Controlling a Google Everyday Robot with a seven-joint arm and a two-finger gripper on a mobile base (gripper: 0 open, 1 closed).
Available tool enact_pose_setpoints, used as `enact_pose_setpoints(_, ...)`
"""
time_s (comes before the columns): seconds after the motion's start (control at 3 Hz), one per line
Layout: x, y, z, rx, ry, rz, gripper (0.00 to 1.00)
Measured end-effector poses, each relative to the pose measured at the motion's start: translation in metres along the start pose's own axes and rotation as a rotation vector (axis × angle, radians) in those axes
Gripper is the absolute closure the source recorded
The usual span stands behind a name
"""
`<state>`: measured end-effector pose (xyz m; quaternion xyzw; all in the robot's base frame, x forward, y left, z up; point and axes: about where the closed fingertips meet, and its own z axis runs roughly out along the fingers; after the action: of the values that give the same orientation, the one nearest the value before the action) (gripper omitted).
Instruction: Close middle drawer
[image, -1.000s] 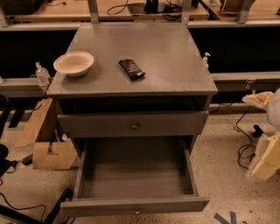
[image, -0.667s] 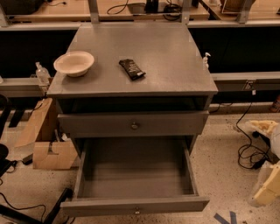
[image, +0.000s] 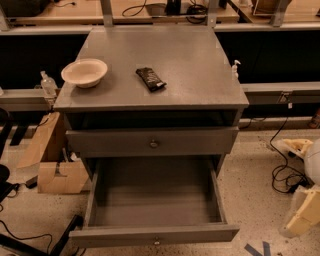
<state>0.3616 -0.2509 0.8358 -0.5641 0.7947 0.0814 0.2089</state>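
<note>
The middle drawer (image: 155, 234) is pulled far out of the grey cabinet (image: 165, 55) toward me. Its deep plain box is empty. Its low front panel has a small round knob (image: 157, 241). Above it, a taller drawer front (image: 110, 142) with its own knob sits nearly flush. My gripper (image: 301, 214) shows as a cream-coloured shape at the right edge, low beside the drawer's right front corner and apart from it.
A white bowl (image: 84, 72) and a dark snack bar (image: 150, 79) lie on the cabinet top. Cardboard boxes (image: 50, 160) stand on the floor at the left. Cables (image: 282, 172) trail on the floor at the right. Benches run behind.
The cream arm at the right edge has dropped lower and drawn further toward the frame's edge. The drawer, bowl and snack bar have not moved.
</note>
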Motion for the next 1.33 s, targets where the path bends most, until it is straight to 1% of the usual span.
enact_pose_setpoints(0.33, 0.006, 0.013, 0.021, -0.007, 0.009, -0.024, 0.0)
enact_pose_setpoints(0.67, 0.025, 0.033, 0.059, -0.026, 0.02, -0.051, 0.0)
enact_pose_setpoints(1.0, 0.048, 0.052, 0.103, -0.056, 0.033, -0.065, 0.0)
enact_pose_setpoints(1.33, 0.07, 0.067, 0.135, -0.076, 0.036, -0.066, 0.0)
